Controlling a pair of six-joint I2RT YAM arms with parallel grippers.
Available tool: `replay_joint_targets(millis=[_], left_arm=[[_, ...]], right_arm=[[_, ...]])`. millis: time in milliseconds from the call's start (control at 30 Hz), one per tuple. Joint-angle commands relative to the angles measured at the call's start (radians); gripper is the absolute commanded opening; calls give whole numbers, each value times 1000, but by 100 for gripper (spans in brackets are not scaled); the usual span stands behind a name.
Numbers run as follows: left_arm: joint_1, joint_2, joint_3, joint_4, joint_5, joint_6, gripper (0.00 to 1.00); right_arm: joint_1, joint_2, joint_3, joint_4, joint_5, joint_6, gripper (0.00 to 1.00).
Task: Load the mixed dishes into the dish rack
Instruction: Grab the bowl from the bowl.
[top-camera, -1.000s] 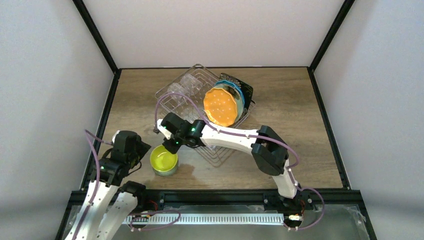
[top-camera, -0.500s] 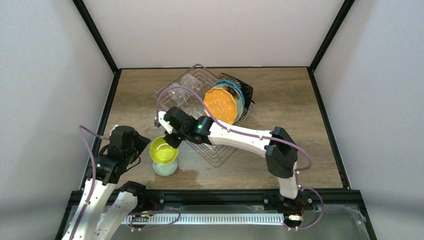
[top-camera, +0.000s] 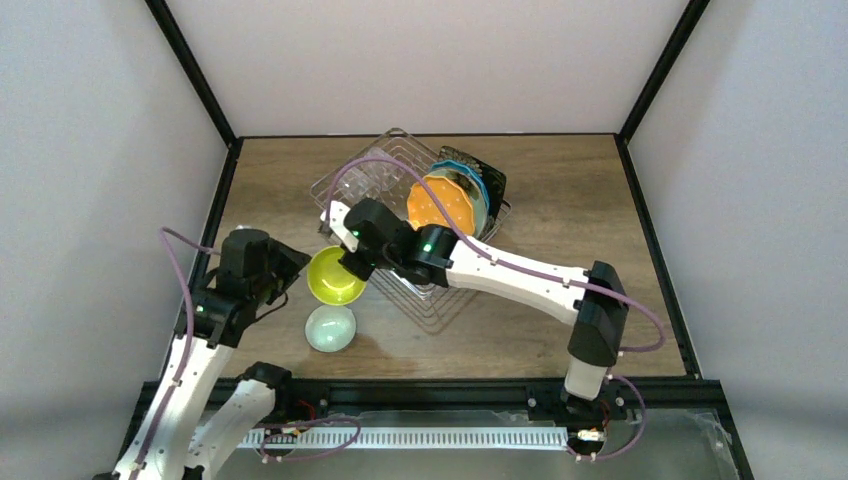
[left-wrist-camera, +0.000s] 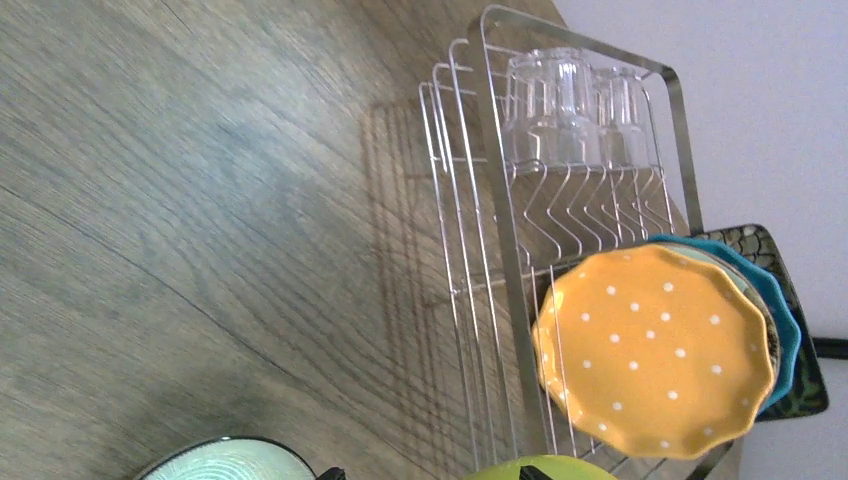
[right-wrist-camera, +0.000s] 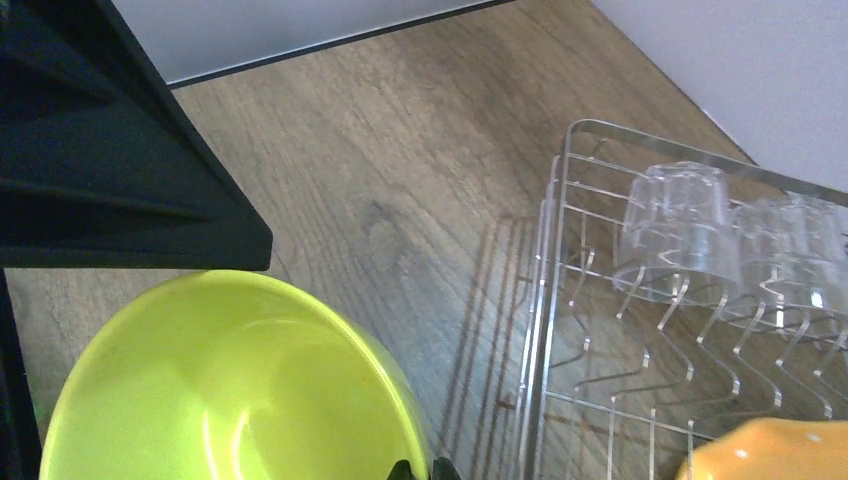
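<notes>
**Bowl in the air, rack mostly filled**

Right tool (top-camera: 350, 268): pinched tight on the rim of the small yellow-green bowl (top-camera: 335, 276). The bowl is clear of the bench (top-camera: 560, 200) and tipped, with its hollow toward the overhead camera. It hangs just off the near-left edge of the dish rack (top-camera: 350, 160).

Left tool (top-camera: 288, 275): spread fully and holding nothing. It hovers just beside the bowl, on the side away from the rack.

In the rack I count two clear glasses (left-wrist-camera: 560, 100) at the far-left corner. The orange dotted plate (left-wrist-camera: 655, 350) stands on edge, with the teal plate (left-wrist-camera: 782, 325) behind it and the black square plate (left-wrist-camera: 812, 395) at the back.

Not yet loaded, by my reading, are the bowl in hand and a pale mint round dish (top-camera: 330, 327) sitting on the bench near the arm bases. I can't tell whether that one is a bowl or a plate. I'd call the job well past halfway, with two pieces to go.
</notes>
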Motion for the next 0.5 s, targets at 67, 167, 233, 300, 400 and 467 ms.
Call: replay_joint_targets(millis=[67, 167, 233, 300, 400, 467], left_arm=[[4, 19, 34, 57, 78, 22, 100], [3, 24, 47, 102, 106, 54, 100], [3, 23, 54, 135, 120, 83, 100], [3, 16, 57, 157, 120, 107, 100], [4, -2, 49, 185, 119, 130, 100], [3, -17, 33, 209, 145, 143, 100]], right_arm=[[1, -94, -55, 27, 95, -47, 1], [1, -99, -58, 20, 111, -70, 1], [1, -102, -56, 19, 115, -78, 1], [0, -102, -49, 12, 120, -79, 1], [1, -104, -50, 10, 121, -76, 1], [0, -103, -49, 9, 123, -75, 1]])
